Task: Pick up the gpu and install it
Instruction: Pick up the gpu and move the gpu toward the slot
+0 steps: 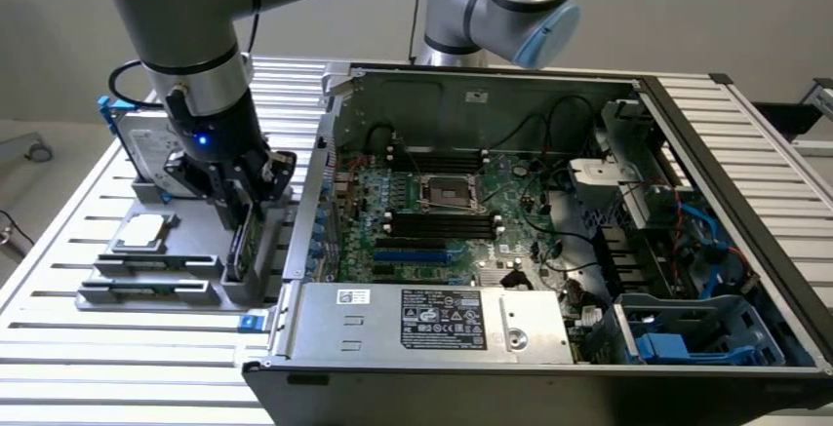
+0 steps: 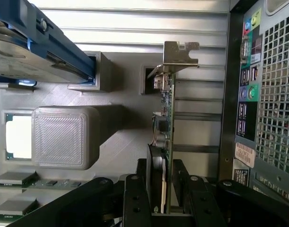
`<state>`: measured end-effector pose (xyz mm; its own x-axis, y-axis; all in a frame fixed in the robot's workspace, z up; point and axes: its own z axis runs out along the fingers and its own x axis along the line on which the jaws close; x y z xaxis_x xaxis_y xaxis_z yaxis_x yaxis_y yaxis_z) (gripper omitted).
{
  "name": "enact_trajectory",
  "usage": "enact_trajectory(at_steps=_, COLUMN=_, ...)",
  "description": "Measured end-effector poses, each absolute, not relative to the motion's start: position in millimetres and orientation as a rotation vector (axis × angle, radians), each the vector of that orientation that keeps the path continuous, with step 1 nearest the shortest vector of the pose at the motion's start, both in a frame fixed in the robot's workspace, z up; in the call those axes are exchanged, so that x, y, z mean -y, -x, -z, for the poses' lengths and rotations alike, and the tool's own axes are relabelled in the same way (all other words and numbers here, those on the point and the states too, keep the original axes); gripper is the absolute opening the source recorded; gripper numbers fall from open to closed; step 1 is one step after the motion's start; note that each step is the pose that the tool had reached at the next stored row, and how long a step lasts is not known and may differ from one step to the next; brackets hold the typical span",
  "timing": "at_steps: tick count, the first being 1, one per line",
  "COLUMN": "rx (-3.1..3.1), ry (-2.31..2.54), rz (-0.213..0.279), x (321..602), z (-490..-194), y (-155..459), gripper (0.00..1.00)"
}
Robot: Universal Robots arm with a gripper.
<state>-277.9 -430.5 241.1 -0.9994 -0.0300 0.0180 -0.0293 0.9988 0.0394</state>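
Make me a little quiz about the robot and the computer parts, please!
1. What colour frame is on the hard drive?
2. True or false: the gpu lies flat inside the computer case.
3. The gripper is at: A the gpu, B the square chip, C the motherboard.
Key: 1 blue; 2 false, it stands on edge in the gray holder; 3 A.

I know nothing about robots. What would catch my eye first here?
The open computer case, its green motherboard bare, sits toward the exterior view's right. On that view's left, the gripper reaches down to the gpu, a thin card standing on edge in a grey holder.
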Motion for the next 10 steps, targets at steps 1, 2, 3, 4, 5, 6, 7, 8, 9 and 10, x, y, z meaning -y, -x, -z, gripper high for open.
enact_trajectory(at_steps=1, rx=3.122, ry=-0.046, rz=0.061, x=430.6, z=-241.0, y=277.8, gripper=0.36)
enact_trajectory(at_steps=2, rx=3.122, ry=-0.046, rz=0.061, x=430.7, z=-241.0, y=277.8, gripper=0.36)
enact_trajectory(at_steps=3, rx=3.122, ry=-0.046, rz=0.061, x=430.7, z=-241.0, y=277.8, gripper=0.36)
enact_trajectory(at_steps=4, rx=3.122, ry=-0.046, rz=0.061, x=430.8, z=-241.0, y=277.9, gripper=0.36)
enact_trajectory(at_steps=5, rx=3.122, ry=-0.046, rz=0.061, x=430.8, z=-241.0, y=277.9, gripper=0.34)
enact_trajectory(at_steps=6, rx=3.122, ry=-0.046, rz=0.061, x=430.9, z=-241.1, y=277.9, gripper=0.34)
enact_trajectory(at_steps=7, rx=3.122, ry=-0.046, rz=0.061, x=430.9, z=-241.1, y=277.9, gripper=0.28)
enact_trajectory(at_steps=8, rx=3.122, ry=-0.046, rz=0.061, x=430.9, z=-241.1, y=277.9, gripper=0.27)
enact_trajectory(at_steps=9, rx=3.122, ry=-0.046, rz=0.061, x=430.9, z=-241.1, y=277.9, gripper=0.27)
enact_trajectory(at_steps=10, rx=3.122, ry=-0.046, rz=0.061, x=430.9, z=-241.1, y=277.9, gripper=0.27)
